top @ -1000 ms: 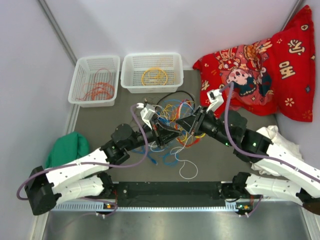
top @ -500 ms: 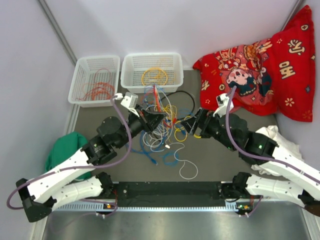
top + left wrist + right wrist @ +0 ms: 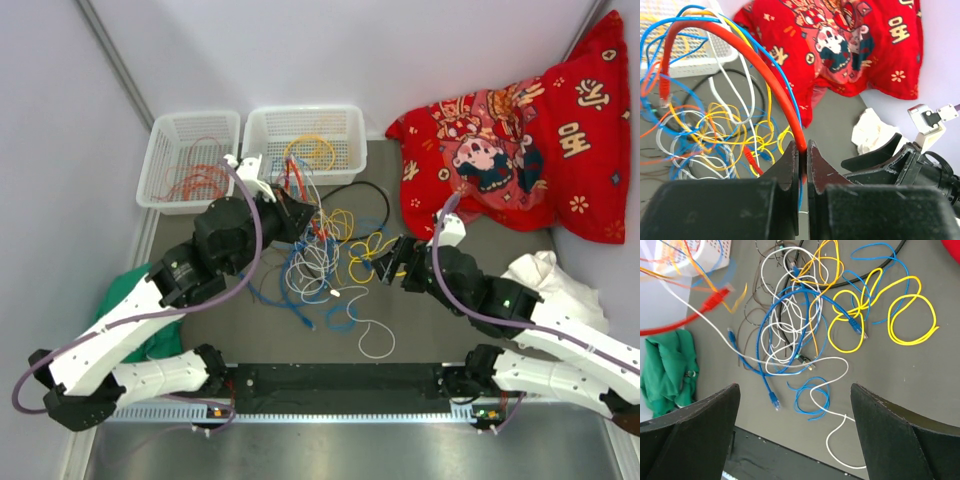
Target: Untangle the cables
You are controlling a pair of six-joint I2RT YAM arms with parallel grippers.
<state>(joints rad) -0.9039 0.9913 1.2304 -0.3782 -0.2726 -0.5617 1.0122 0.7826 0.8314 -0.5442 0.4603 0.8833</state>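
The cables (image 3: 318,262) lie as a tangle of blue, white, yellow and orange loops mid-table. My left gripper (image 3: 292,214) hangs above the tangle's far left side, by the baskets. In the left wrist view it (image 3: 803,146) is shut on a red cable (image 3: 742,52) that arches up and left to its plug. That red cable (image 3: 670,328) shows blurred in the right wrist view. My right gripper (image 3: 386,262) stands open to the right of the tangle, beside yellow loops (image 3: 366,248). Between its fingers (image 3: 700,430) lie only a blue coil (image 3: 812,397) and a white cable (image 3: 832,440) on the table.
Two white baskets stand at the back: the left one (image 3: 160,130) holds orange-red cables, the right one (image 3: 305,111) a yellow coil. A red printed cushion (image 3: 510,140) fills the back right. A green cloth (image 3: 130,298) lies left, a white cloth (image 3: 545,272) right.
My left gripper has moved back and left toward the baskets, drawing the red cable up out of the tangle. My right gripper has opened and pulled back to the right.
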